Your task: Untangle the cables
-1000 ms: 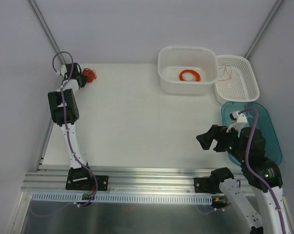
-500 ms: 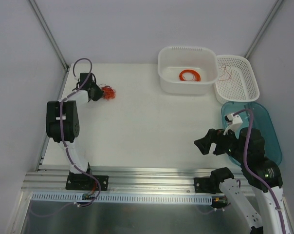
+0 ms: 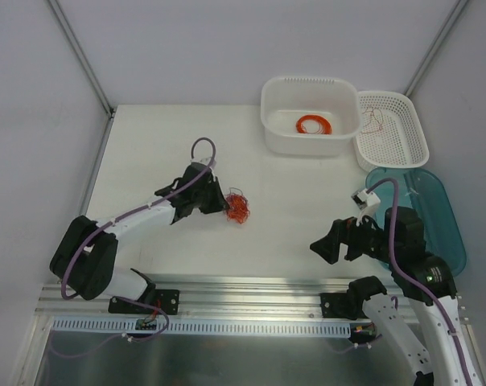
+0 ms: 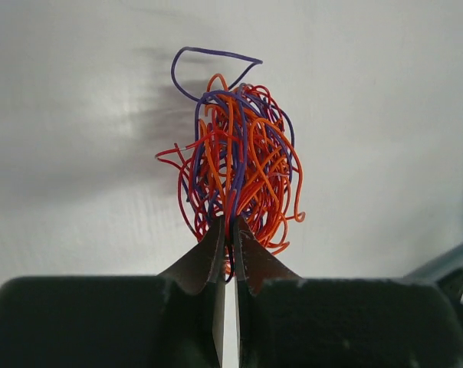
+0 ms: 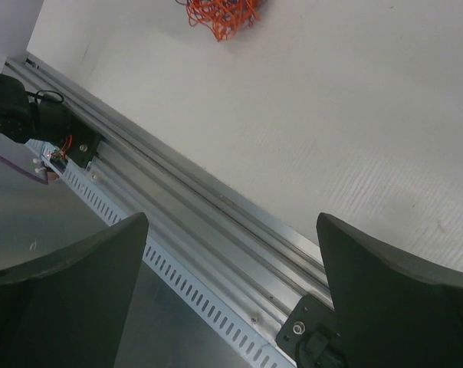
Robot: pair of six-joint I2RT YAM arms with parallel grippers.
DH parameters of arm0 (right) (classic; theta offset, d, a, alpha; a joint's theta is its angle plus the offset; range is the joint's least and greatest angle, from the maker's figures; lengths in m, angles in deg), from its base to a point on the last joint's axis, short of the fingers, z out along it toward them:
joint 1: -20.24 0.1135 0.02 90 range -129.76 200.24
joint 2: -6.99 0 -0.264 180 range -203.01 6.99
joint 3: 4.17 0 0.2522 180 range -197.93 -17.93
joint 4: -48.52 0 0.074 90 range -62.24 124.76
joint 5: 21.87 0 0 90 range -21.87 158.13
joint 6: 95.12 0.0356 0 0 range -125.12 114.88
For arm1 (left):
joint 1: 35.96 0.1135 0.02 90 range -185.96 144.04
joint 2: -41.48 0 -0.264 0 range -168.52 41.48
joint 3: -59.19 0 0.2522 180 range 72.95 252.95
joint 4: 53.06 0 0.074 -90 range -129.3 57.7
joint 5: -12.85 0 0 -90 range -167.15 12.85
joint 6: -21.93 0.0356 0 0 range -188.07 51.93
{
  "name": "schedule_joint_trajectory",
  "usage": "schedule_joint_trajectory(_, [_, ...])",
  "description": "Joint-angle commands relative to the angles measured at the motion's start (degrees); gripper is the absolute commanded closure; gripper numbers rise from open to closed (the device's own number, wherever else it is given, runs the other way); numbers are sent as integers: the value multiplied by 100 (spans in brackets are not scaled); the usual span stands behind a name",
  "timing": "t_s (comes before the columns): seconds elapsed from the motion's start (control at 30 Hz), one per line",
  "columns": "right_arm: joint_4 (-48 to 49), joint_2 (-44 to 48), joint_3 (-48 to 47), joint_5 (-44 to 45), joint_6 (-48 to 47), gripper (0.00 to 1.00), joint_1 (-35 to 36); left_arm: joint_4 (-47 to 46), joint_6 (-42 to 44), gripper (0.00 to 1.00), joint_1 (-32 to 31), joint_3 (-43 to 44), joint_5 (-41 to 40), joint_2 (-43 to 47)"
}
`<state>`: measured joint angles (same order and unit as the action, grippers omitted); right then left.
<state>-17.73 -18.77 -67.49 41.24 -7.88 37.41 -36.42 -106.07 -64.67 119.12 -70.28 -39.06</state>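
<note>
While its two dark fingers are pressed together on the lower strands, the left gripper (image 4: 228,228) holds the scribbly knot of hair-thin red, orange and purple cables (image 4: 238,165), with most of the bundle fanning out beyond the fingertips and one purple loop arching past its far end. From above, this knot (image 3: 239,207) sits over the white worktop (image 3: 291,193) roughly midway between the left and right edges and somewhat nearer the near edge than the far one; whether it rests on the surface or hangs just off it cannot be told. The left gripper (image 3: 224,205) reaches it from the near-left corner with the arm stretched low across the table. Towards the near-right corner, the right gripper (image 3: 327,244) hovers with its jaws spread wide and nothing between them; its wrist camera looks between the fingers (image 5: 70,268) at the aluminium rail (image 5: 201,215) along the near edge, the knot (image 5: 220,15) well apart at the top of that view. At the far-right corner stands a white plastic tub (image 3: 275,121) holding a neatly wound orange ring coil (image 3: 314,125), touching a white perforated basket (image 3: 412,137) with a few loose reddish strands (image 3: 372,121), and a teal translucent tray (image 3: 436,205) lies along the right edge.
</note>
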Motion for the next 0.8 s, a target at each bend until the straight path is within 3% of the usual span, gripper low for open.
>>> schedule_joint_trajectory(0.0, [300, -184, 226, -589, -190, 3, 137, 3, -312, 100, -810, -318, -361, 205])
schedule_joint_trajectory(0.2, [933, -824, 500, -493, -66, 1, 488, -24, -796, 98, -1392, -766, -520, 108])
schedule_joint_trajectory(0.33, [1469, -1676, 456, 200, 48, 3, 1252, -85, -859, 81, -1392, -882, -477, 388])
schedule_joint_trajectory(0.57, [2768, -3433, 185, 1019, 241, 21, 2544, -77, -832, 48, -1392, -1189, -635, 1091])
schedule_joint_trajectory(0.77, [3472, -4691, -413, 1318, 250, 37, 3213, -85, -779, 45, -1243, -1637, -617, 1610])
